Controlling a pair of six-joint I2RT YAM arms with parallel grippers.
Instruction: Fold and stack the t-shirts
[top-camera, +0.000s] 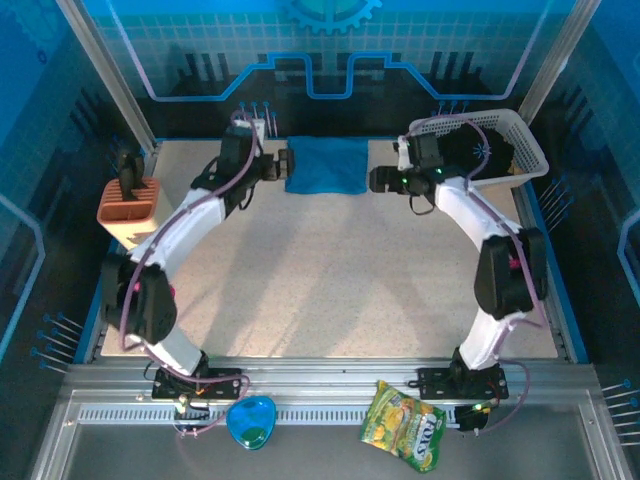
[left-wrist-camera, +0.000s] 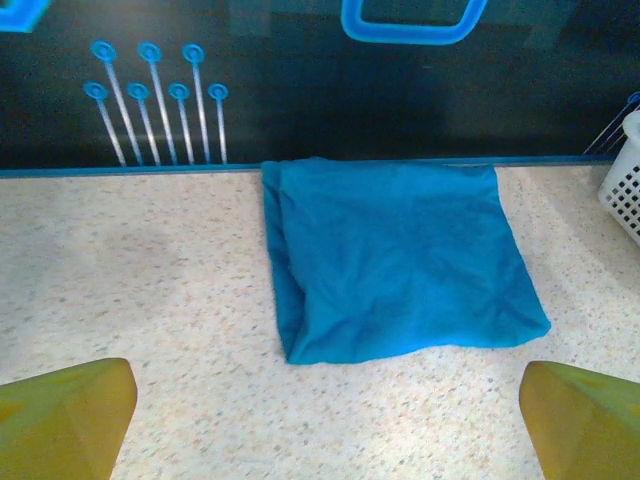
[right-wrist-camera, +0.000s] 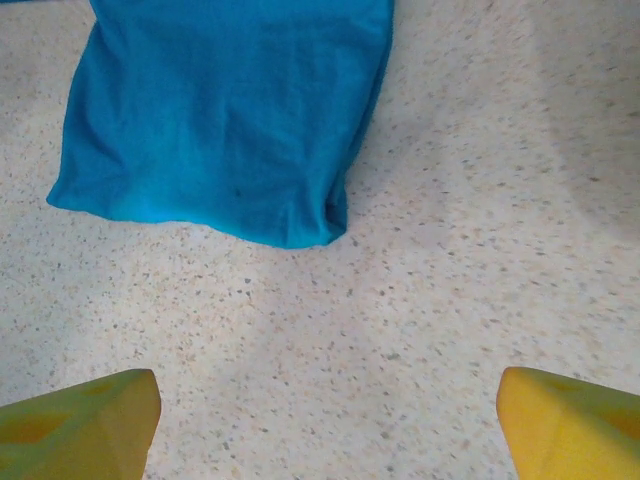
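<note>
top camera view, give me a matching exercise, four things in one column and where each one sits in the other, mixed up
Things:
1. blue shirt
2. white basket
3. orange rack
4. snack bag

Places:
a. far right corner
b. bottom of the view, in front of the arms
c. left side
d. far middle, folded flat

Pairs: 1-d, 2-a, 3-c, 4-b
</note>
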